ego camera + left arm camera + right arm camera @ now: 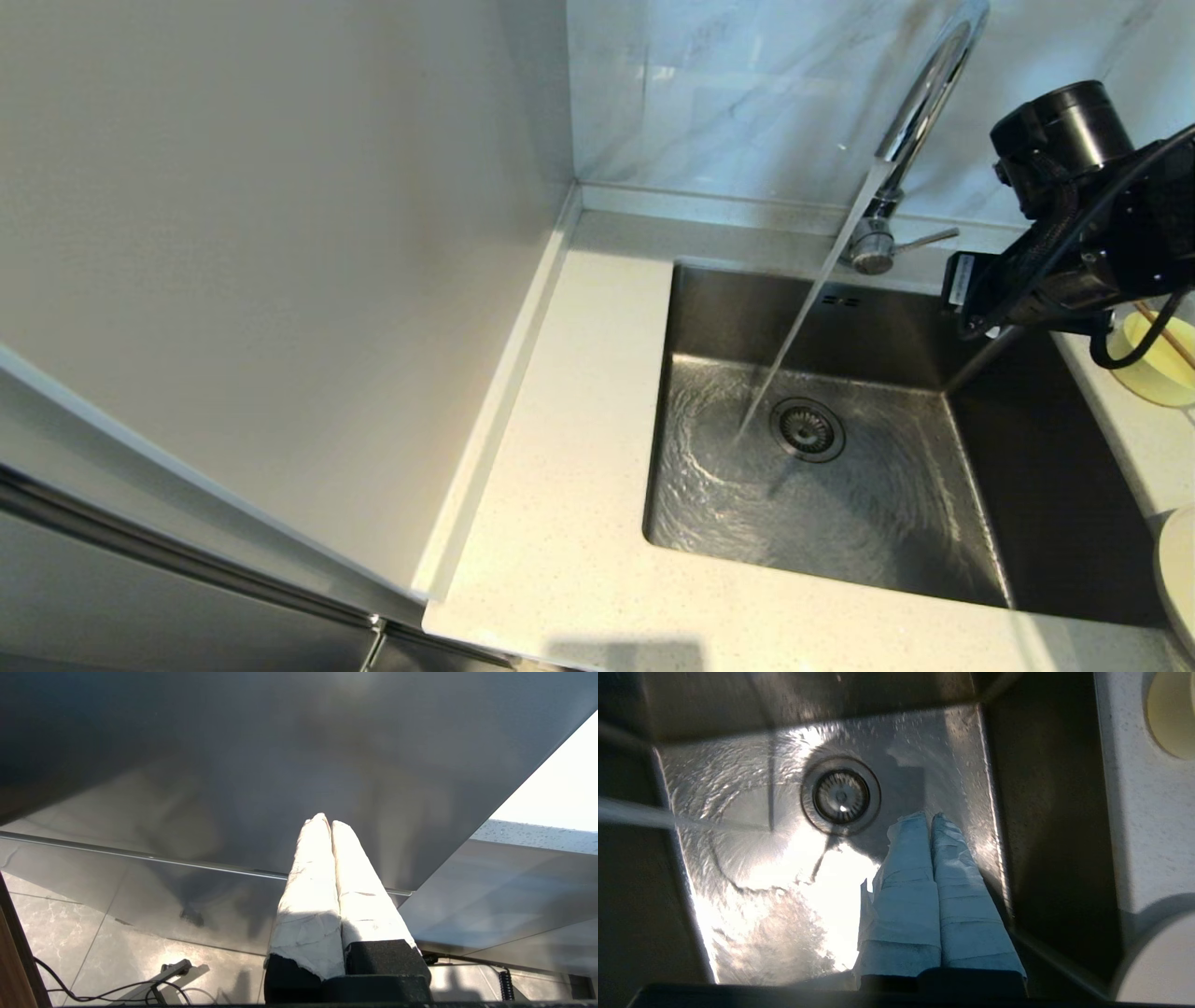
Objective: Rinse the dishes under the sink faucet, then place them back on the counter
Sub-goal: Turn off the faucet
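In the head view, the chrome gooseneck faucet [920, 112] pours a slanted stream of water [803, 322] into the steel sink [728, 308], and the stream lands just beside the round strainer drain [808, 429]. The right arm [1074, 233] reaches over the back right corner of the sink. Behind it, on the speckled bench [560, 485], stands the pale yellow bowl [1162, 369] with a brown chopstick [1172, 341] across it. The off-white plate [1178, 569] lies on the bench at the right edge, nearer to the robot.

In the left wrist view, the left pincer [325, 822] is low beside a grey cabinet panel [280, 765]. Its two white wrapped fingers [308, 891] are pressed together and hold nothing.

In the right wrist view, the right pincer [928, 817] hangs over the wet sink floor, near the drain [840, 795]. Its fingers [910, 877] are closed against each other, empty, and touch no dish. The bowl [1171, 714] and the plate [1157, 966] show on the bench [1143, 812] beside the sink.
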Robot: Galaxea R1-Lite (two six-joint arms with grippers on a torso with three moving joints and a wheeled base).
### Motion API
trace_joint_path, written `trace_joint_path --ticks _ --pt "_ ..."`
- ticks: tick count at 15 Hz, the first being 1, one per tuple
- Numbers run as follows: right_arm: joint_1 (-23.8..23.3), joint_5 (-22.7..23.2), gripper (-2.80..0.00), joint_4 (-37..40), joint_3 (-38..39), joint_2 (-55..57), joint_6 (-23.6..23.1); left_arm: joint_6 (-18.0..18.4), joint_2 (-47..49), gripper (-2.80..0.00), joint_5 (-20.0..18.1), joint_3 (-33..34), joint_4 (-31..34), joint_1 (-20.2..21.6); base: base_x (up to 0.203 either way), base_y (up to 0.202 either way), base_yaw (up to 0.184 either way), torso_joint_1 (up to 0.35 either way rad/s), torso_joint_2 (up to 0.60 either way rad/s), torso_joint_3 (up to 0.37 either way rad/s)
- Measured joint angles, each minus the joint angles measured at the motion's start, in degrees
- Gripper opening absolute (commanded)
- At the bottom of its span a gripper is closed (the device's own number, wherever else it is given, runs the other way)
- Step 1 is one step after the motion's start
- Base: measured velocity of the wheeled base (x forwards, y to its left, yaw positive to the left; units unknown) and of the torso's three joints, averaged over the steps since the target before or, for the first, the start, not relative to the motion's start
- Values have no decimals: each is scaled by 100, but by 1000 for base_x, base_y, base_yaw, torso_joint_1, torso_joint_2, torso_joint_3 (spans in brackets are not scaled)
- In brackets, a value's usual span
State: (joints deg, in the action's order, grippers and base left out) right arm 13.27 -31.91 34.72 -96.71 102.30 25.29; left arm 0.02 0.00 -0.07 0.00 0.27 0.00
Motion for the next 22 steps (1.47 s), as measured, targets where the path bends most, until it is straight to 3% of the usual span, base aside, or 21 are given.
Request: trace_joint_path --ticks 8,13,17,22 --pt "-746 274 -280 39 -1312 1238 1406 -2 0 -280 -2 0 0 0 0 0 0 0 0 0" --pt "-1013 689 -280 74 -1610 1512 1757 -2 0 -280 -2 0 -2 0 0 0 0 0 0 0" --pt "-1043 1473 -280 70 -1621 1297 2079 -2 0 -280 -2 0 0 -2 0 0 0 0 0 0" --pt "-1044 1609 -280 -253 -1621 1136 2086 -1 0 -280 -2 0 0 0 0 0 0 0 0 0"
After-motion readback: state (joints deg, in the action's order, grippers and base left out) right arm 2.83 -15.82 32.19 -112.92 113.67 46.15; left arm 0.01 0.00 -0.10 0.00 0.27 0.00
